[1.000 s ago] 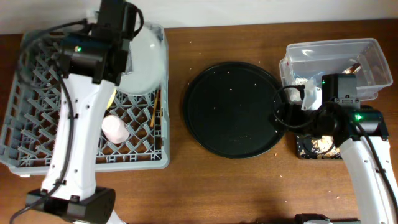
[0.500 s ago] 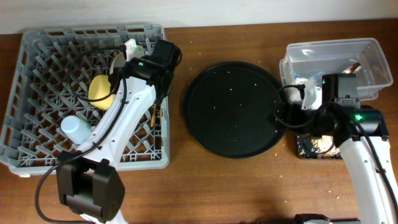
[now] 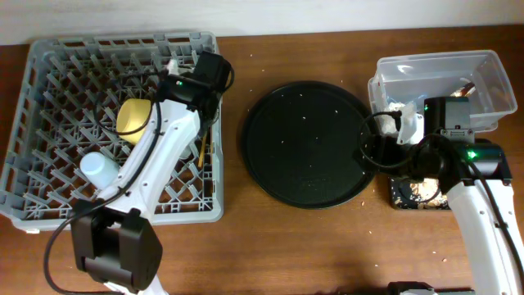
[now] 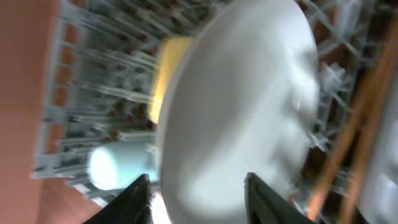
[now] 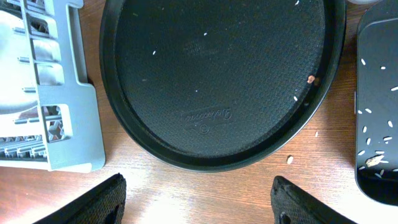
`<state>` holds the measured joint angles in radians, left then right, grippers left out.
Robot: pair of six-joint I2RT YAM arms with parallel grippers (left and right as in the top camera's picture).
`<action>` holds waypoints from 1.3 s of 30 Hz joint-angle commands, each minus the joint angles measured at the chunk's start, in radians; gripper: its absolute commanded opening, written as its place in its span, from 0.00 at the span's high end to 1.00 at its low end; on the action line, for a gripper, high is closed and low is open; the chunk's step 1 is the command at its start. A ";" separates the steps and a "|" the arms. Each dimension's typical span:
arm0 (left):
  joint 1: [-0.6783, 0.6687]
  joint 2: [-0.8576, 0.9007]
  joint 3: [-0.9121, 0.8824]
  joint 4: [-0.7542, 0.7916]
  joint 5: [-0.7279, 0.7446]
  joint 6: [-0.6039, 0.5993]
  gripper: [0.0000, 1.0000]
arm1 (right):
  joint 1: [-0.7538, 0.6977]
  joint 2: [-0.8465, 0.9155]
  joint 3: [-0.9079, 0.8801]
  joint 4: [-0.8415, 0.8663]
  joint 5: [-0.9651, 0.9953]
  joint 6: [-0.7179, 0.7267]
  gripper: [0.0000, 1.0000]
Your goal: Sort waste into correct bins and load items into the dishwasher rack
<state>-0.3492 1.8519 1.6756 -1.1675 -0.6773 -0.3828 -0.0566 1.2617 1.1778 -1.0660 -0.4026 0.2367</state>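
The grey dishwasher rack (image 3: 49, 98) fills the left of the table. My left gripper (image 3: 170, 72) reaches into its back right part. In the left wrist view this gripper (image 4: 196, 179) is open, its fingers standing either side of the pale plate (image 4: 249, 93), which stands on edge among the pegs. The yellow bowl (image 3: 133, 117), the blue cup (image 3: 98, 170) and the chopsticks (image 3: 203, 149) lie in the rack. The pink cup is hidden. My right gripper (image 5: 205, 202) hangs open and empty over the round black tray. The clear tub (image 3: 442, 70) holds waste; the black tray (image 5: 379, 106) holds scraps.
A large round black tray (image 3: 307, 143) sits mid-table between the rack and the bins, with crumbs on it. My right arm (image 3: 458, 164) covers much of the small black tray. A corner of the rack (image 5: 62, 93) shows in the right wrist view.
My left arm has come down from high over the rack's back, carrying the plate into the pegs, and its jaws have parted from shut. The right arm has not moved.
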 commanded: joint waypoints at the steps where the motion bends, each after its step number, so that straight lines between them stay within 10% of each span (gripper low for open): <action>1: 0.005 -0.156 0.092 -0.011 0.294 0.025 0.31 | -0.003 -0.004 0.003 -0.003 -0.006 0.004 0.25; 10: 0.005 -0.352 0.127 -0.006 0.895 0.236 0.18 | -0.003 -0.004 0.003 -0.041 -0.005 -0.049 0.26; 16: 0.010 -0.395 0.127 -0.084 0.690 0.243 0.01 | -0.003 -0.004 0.003 -0.046 -0.005 -0.048 0.17; 17: 0.012 -0.418 0.127 -0.112 0.620 0.243 0.01 | -0.003 -0.004 0.003 -0.046 -0.005 -0.048 0.02; 28: 0.012 -0.427 0.127 -0.174 0.602 0.243 0.01 | -0.003 -0.008 0.003 -0.041 0.084 -0.056 0.02; 35: 0.012 -0.427 0.127 -0.174 0.602 0.243 0.01 | -0.003 -0.603 -0.298 0.389 0.149 -0.517 0.02; 39: 0.012 -0.427 0.127 -0.174 0.602 0.243 0.01 | -0.003 -1.091 -0.678 0.431 0.132 -0.519 0.01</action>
<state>-0.3408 1.4334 1.7973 -1.3422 -0.0654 -0.1558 -0.0566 0.3233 0.6426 -0.6743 -0.2695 -0.2485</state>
